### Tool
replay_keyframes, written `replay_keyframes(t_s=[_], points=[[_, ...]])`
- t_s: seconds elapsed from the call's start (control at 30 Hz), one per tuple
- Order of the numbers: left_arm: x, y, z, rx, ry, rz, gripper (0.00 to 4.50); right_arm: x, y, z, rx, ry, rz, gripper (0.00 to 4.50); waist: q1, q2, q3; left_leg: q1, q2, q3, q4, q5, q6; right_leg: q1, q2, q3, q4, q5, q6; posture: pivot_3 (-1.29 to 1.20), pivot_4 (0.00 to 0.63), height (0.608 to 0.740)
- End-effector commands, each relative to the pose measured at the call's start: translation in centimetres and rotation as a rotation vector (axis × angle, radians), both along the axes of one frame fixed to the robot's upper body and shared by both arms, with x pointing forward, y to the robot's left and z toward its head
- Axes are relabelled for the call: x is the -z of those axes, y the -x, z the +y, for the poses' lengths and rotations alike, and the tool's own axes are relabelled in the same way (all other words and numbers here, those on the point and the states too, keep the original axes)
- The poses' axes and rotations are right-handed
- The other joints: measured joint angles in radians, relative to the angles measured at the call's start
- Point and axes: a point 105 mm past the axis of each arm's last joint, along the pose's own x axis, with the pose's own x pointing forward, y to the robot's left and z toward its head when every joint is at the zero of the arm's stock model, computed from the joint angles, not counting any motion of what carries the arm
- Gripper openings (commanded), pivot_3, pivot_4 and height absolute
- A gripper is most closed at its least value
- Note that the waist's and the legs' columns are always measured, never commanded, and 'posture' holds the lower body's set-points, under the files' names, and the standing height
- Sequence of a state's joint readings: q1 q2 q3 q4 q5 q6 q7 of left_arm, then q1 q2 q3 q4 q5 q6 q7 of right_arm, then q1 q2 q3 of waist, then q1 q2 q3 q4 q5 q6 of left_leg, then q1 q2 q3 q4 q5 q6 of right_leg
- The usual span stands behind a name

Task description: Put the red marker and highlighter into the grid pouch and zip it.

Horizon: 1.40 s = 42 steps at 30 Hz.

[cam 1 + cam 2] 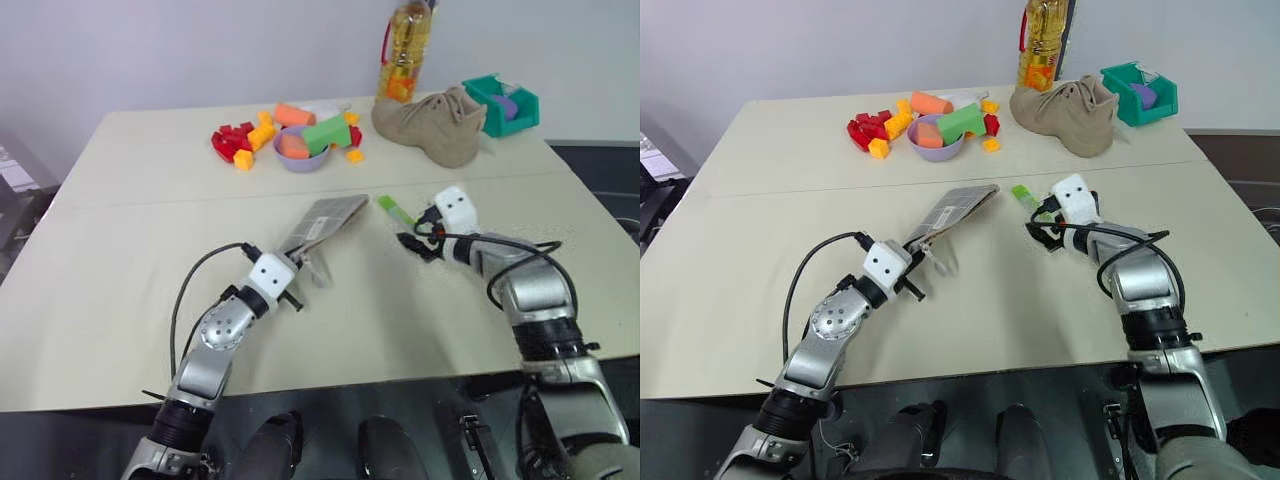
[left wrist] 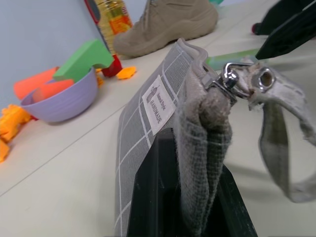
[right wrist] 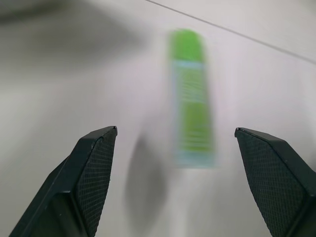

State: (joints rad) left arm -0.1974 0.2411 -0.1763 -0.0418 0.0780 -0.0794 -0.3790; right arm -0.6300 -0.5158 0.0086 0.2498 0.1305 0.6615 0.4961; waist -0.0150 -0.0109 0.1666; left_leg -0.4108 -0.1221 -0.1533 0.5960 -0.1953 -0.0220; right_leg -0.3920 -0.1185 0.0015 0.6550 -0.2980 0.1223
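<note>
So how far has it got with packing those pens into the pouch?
About midway, it seems. The left gripper is shut on the zipper end of the grid pouch, holding it up off the table. The right gripper is open, with the highlighter lying on the table just ahead, not yet picked up. I can't see the red marker, so it may already be inside. Zipping is left.

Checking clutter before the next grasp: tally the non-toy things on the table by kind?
Pouch: 1
Highlighter: 1
Shoe: 1
Bottle: 1
Teal bin: 1
Purple bowl: 1
Total: 6
</note>
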Motion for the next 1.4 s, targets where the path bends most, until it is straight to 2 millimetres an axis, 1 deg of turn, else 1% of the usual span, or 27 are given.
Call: replay_keyframes(t_s=[0.03, 0.13, 0.17, 0.23, 0.27, 0.37, 0.4, 0.5, 0.57, 0.67, 0.73, 0.87, 0.97, 1.1, 1.4], points=[[-0.6, 0.1, 0.5, -0.013, 0.008, -0.027, 0.0, -0.3, -1.3, -0.8, 0.054, -0.017, -0.032, 3.93, 0.001, 0.0, 0.0, 0.0, 0.0, 0.0, 0.0, 0.0, 0.0, 0.0, 0.0, 0.0, 0.0, 0.0, 0.0, 0.0, 0.15, 0.74], [-0.5, 0.2, 0.4, -0.011, 0.006, -0.026, 0.0, 0.4, -1.7, -0.7, 0.056, -0.061, -0.008, 3.93, 0.0, 0.0, 0.0, 0.0, 0.0, 0.001, 0.0, 0.0, 0.0, 0.0, 0.0, 0.0, 0.0, 0.0, 0.0, 0.0, 0.15, 0.74], [-0.5, 0.2, 0.4, -0.012, 0.008, -0.025, 0.0, 0.5, -1.8, -0.6, 0.055, -0.078, -0.004, 3.7, 0.0, 0.0, 0.0, 0.0, 0.0, 0.001, 0.0, 0.0, 0.0, 0.0, 0.0, 0.0, 0.0, 0.0, 0.0, 0.0, 0.15, 0.74], [-0.5, 0.3, 0.4, -0.017, 0.01, -0.024, 0.0, 0.5, -1.9, -0.4, 0.049, -0.097, -0.008, 3.11, 0.001, 0.0, 0.0, 0.0, 0.0, 0.0, 0.0, 0.0, 0.0, 0.0, 0.0, 0.0, 0.0, 0.0, 0.0, 0.0, 0.15, 0.74], [-0.4, 0.3, 0.4, -0.02, 0.012, -0.023, 0.0, 0.3, -1.8, -0.4, 0.045, -0.1, -0.016, 2.6, 0.001, 0.0, 0.0, 0.0, 0.0, 0.0, 0.0, 0.0, 0.0, 0.0, 0.0, 0.0, 0.0, 0.0, 0.0, 0.0, 0.15, 0.74], [-0.4, 0.3, 0.4, -0.021, 0.017, -0.021, 0.0, -1.1, -1.4, 0.3, -0.015, -0.064, -0.086, 1.04, 0.001, 0.0, 0.0, 0.0, 0.0, 0.0, 0.0, 0.0, 0.0, 0.0, 0.0, 0.001, 0.0, 0.0, 0.0, 0.0, 0.15, 0.74], [-0.4, 0.3, 0.4, -0.019, 0.019, -0.02, 0.0, -1.5, -1.0, 0.5, -0.041, -0.044, -0.105, 0.84, 0.001, 0.0, 0.0, 0.0, 0.0, 0.0, 0.0, 0.0, 0.0, 0.0, 0.0, 0.001, 0.0, 0.0, 0.0, 0.0, 0.15, 0.74], [-0.5, 0.3, 0.2, -0.007, 0.029, -0.025, 0.0, -3.3, 0.3, 0.9, -0.116, 0.026, -0.159, 0.84, 0.002, 0.0, 0.0, 0.0, 0.0, 0.0, 0.0, 0.0, 0.0, 0.0, 0.0, 0.001, 0.0, 0.0, 0.0, 0.0, 0.15, 0.74], [-1.0, 0.1, 0.1, -0.005, 0.054, -0.034, 0.0, -5.0, 1.9, 1.2, -0.188, 0.03, -0.196, 0.84, 0.004, 0.0, 0.0, 0.0, 0.0, 0.0, 0.0, 0.0, 0.0, 0.0, 0.0, 0.001, 0.0, 0.0, 0.0, 0.0, 0.15, 0.74], [-1.7, 0.0, 0.0, 0.003, 0.118, -0.04, 0.0, -6.4, 3.8, 1.6, -0.269, 0.029, -0.216, 0.84, 0.005, 0.0, 0.0, -0.001, 0.0, 0.0, 0.001, 0.0, 0.0, 0.0, 0.0, 0.001, 0.0, 0.0, 0.0, 0.0, 0.15, 0.74], [-2.3, 0.0, -0.2, 0.022, 0.163, -0.039, 0.0, -7.0, 5.2, 1.9, -0.319, 0.053, -0.217, 0.84, 0.006, 0.0, 0.0, -0.001, 0.0, 0.0, 0.001, 0.0, 0.0, 0.0, 0.0, 0.0, 0.0, 0.0, 0.0, 0.0, 0.15, 0.74], [-2.4, -0.1, -0.5, 0.045, 0.172, -0.036, 0.0, -7.3, 6.7, 2.6, -0.379, 0.056, -0.187, 0.84, 0.004, 0.0, 0.0, -0.001, 0.0, 0.0, 0.001, 0.0, 0.001, 0.0, -0.001, 0.0, 0.0, 0.0, 0.0, 0.0, 0.15, 0.74], [-2.4, -0.1, -0.7, 0.053, 0.171, -0.036, 0.0, -7.1, 7.2, 2.9, -0.392, 0.058, -0.17, 0.84, 0.005, 0.0, 0.0, -0.001, 0.0, 0.0, 0.001, 0.0, 0.001, 0.0, 0.0, 0.0, 0.0, 0.0, 0.0, 0.0, 0.15, 0.74], [-2.4, -0.2, -0.9, 0.064, 0.168, -0.038, 0.0, -7.0, 7.1, 2.9, -0.388, 0.06, -0.165, 0.84, 0.007, 0.0, 0.0, -0.001, 0.0, 0.001, 0.002, -0.001, 0.001, 0.001, -0.001, 0.0, 0.0, 0.0, 0.0, 0.0, 0.15, 0.74], [-2.3, 0.3, -1.4, 0.092, 0.15, -0.042, 0.0, -6.6, 6.9, 3.4, -0.402, 0.07, -0.148, 0.84, 0.007, 0.0, 0.0, -0.001, 0.0, 0.001, 0.002, -0.001, 0.001, 0.001, -0.001, 0.0, 0.0, 0.0, 0.0, 0.0, 0.15, 0.74]])
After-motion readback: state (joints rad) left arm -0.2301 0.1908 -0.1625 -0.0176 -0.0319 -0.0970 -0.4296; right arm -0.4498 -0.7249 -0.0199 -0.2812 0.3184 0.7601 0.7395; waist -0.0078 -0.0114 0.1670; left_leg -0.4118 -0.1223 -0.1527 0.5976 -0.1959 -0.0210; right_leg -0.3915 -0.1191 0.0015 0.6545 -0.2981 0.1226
